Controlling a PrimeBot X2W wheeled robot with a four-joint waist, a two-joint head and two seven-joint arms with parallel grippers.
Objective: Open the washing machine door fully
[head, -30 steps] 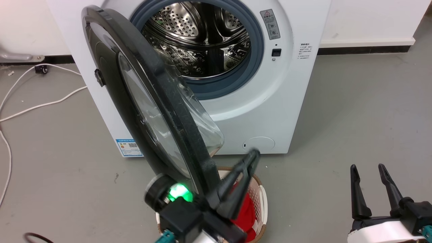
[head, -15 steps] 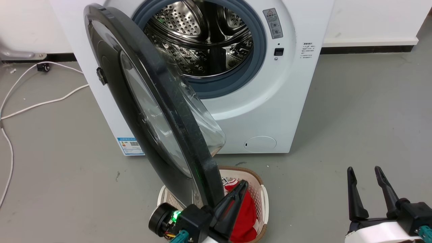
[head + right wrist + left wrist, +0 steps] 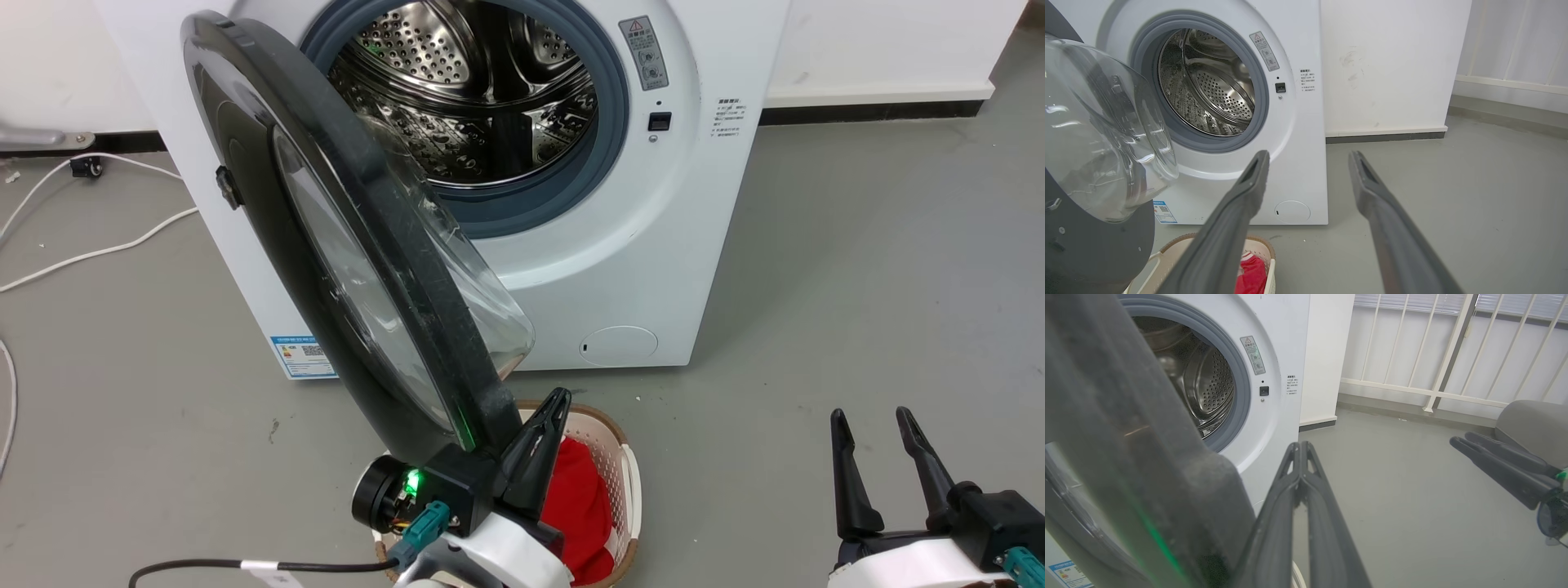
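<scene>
Two long dark fingers of the left pincer [image 3: 555, 406] lie pressed together with nothing between them. They sit in front of the white front-loading washer [image 3: 653, 237], close against the lower free edge of the large round glossy black door [image 3: 245, 147]. Whether they touch that rim cannot be told. In the left wrist view the same closed pincer [image 3: 1300, 447] points toward the washer's front, with the door's dark rim [image 3: 1126, 437] just beside it.

The door stands swung well out from the washer, hinged at the washer's left side and nearly edge-on to the head camera. Its bulging clear glass bowl [image 3: 1098, 134] faces back toward the washer's opening. That opening shows the perforated steel drum [image 3: 473, 90] ringed by a grey rubber seal [image 3: 608, 139].

On the grey floor [image 3: 857, 269] in front of the washer, under the door's free edge, sits a pale plastic laundry basket [image 3: 627, 469] holding red cloth [image 3: 581, 498]. Farther out to the washer's right, well apart from the door, the right pincer [image 3: 869, 415] rests with its fingers spread, holding nothing. A white cable [image 3: 98, 249] trails over the floor at the washer's left.
</scene>
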